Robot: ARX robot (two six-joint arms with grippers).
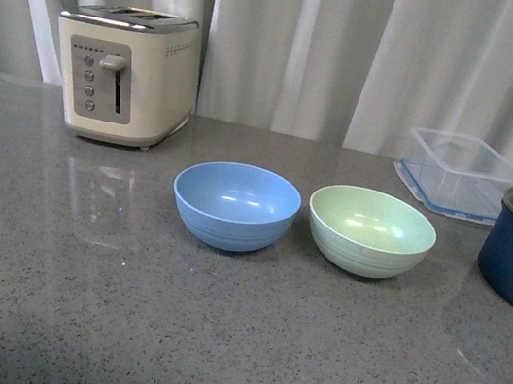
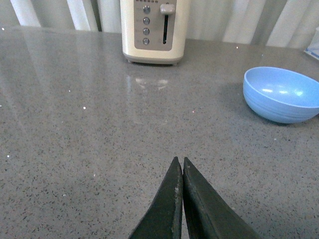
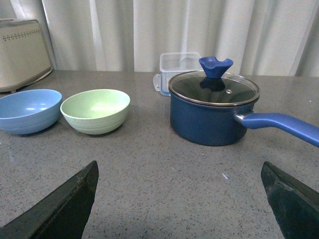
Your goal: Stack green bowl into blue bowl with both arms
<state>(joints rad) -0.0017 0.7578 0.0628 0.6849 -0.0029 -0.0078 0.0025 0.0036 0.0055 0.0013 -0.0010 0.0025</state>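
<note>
The green bowl (image 1: 370, 231) sits upright and empty on the grey worktop (image 1: 116, 326), just beside the blue bowl (image 1: 235, 205). The front view shows a narrow gap between their rims. The blue bowl is on the robot's left and the green one on its right, and stacking is not yet begun.

The left claw (image 2: 180, 162) has its fingers pressed together and holds nothing. It hangs over bare worktop, well apart from the blue bowl. The right claw (image 3: 179, 167) is spread wide and empty, low over the worktop, facing both bowls and a dark blue pot (image 3: 213, 112).

The bowls look like light, smooth plastic on a glossy surface. A finger meeting a rim from the side would probably shove the bowl rather than catch it, sending the green bowl into the blue one or towards the pot. The pot's long handle (image 3: 281, 124) juts out on the right arm's side, so a careless swing could clip it.

As it stands, the left claw cannot take a rim and would have to spread first. If it only steadies the blue bowl, a nudge would shift the target. A pinch at one point of the thin rim may let the green bowl tip, so it lands crooked on the blue rim rather than nesting inside.
</note>
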